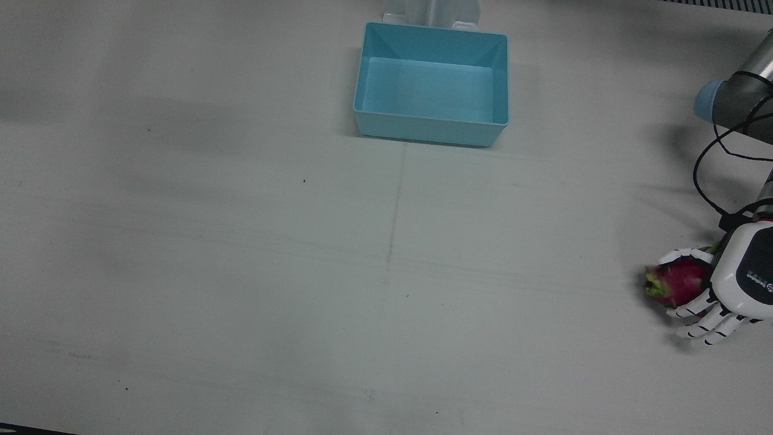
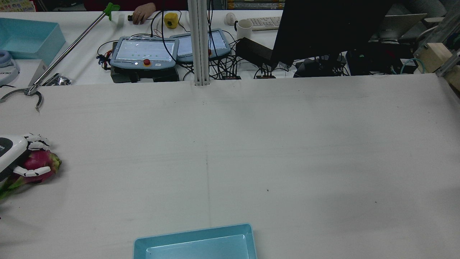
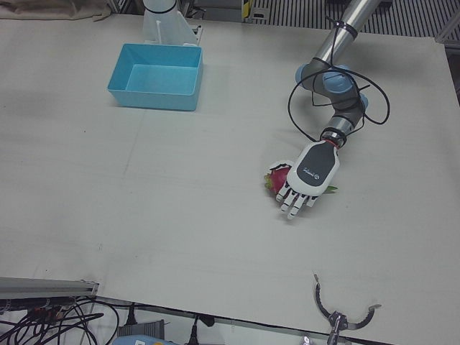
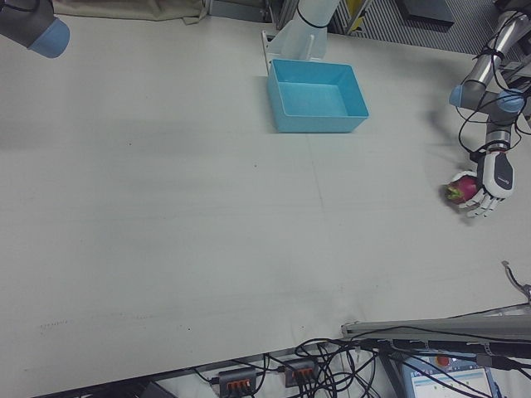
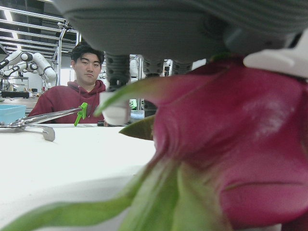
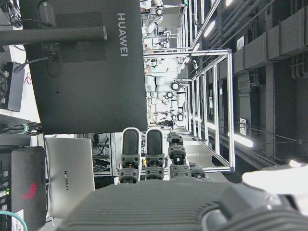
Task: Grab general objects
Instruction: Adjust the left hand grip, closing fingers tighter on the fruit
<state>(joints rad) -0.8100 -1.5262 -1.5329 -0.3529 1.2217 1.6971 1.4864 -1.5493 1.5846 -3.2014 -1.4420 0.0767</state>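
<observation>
Front view: L hand (image 1: 728, 284) round dragonfruit (image 1: 679, 281)

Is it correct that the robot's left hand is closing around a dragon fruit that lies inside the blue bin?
Not quite. The left hand is around the dragon fruit, but the fruit lies on the bare table, far from the blue bin, which holds nothing. The front view shows this.

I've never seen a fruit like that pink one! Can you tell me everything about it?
The dragon fruit is round and deep pink, with green leafy tips at one end. It lies on the white table, far from the blue bin. The left hand is wrapped around it, white fingers curled over its sides.
</observation>
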